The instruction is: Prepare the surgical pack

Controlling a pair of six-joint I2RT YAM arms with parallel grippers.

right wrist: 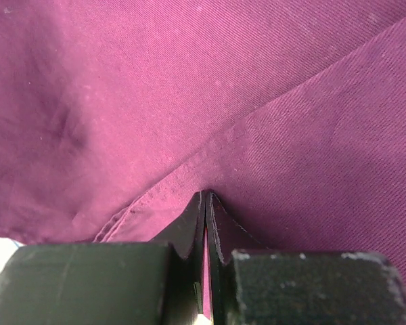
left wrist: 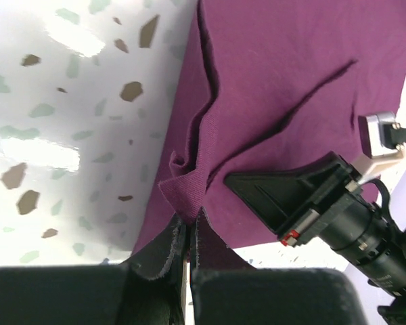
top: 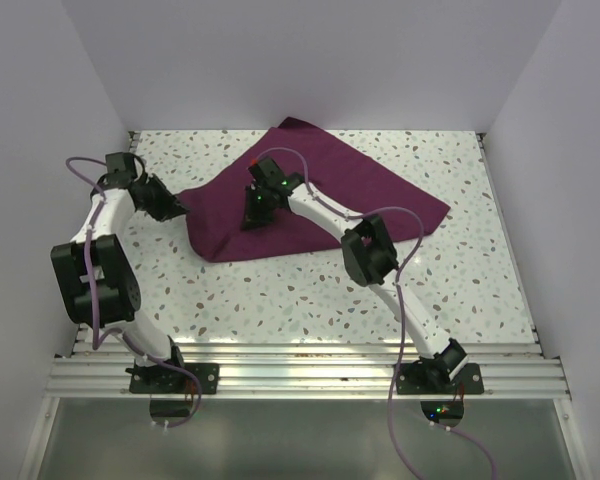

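Maroon cloth (top: pixel 380 195) lies folded mid-table (top: pixel 280 295). L tool (left wrist: pixel 189 227) clamps its left corner; R tool (right wrist: pixel 206 203) rests shut on the cloth beside an inner hem. Soft, limp, light: grip corners/hems.

Place: a robot lab test cell.
Enclosure: plain white walls (top: pixel 280 60) box in three sides.
Surface: speckled tabletop (top: pixel 280 300).
Rig: left arm (top: pixel 95 270) and right arm (top: pixel 375 255), cabled, on an aluminium rail (top: pixel 300 365).
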